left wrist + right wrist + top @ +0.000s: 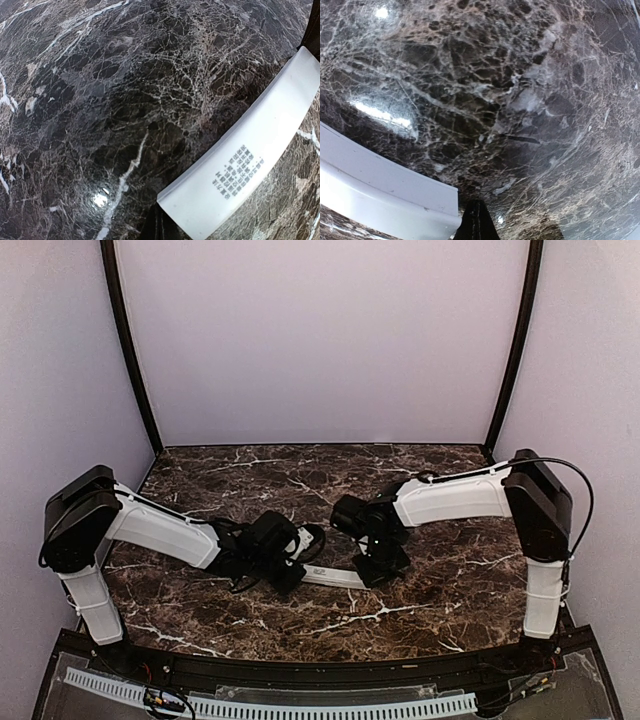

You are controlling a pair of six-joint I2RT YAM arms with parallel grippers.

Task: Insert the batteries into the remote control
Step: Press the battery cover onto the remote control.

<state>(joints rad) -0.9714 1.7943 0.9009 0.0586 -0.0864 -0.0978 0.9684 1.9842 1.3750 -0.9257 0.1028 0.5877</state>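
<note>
Remote control (252, 150) with small, illegible print (243, 176)

Worktop (300, 625): dark brown marble, white veins, glossy
Walls (320, 340): plain pale lilac
Corner posts (128, 350): black
Light: glare spots (100, 200)

We see soft, even overhead light, with faint shadows on the dark brown white-veined marble tabletop (420, 610). A small glare spot sits just beside the left gripper (157, 227), and bright streaks lie ahead of the right gripper (477, 222). Our wrist views bow at their edges.
</note>
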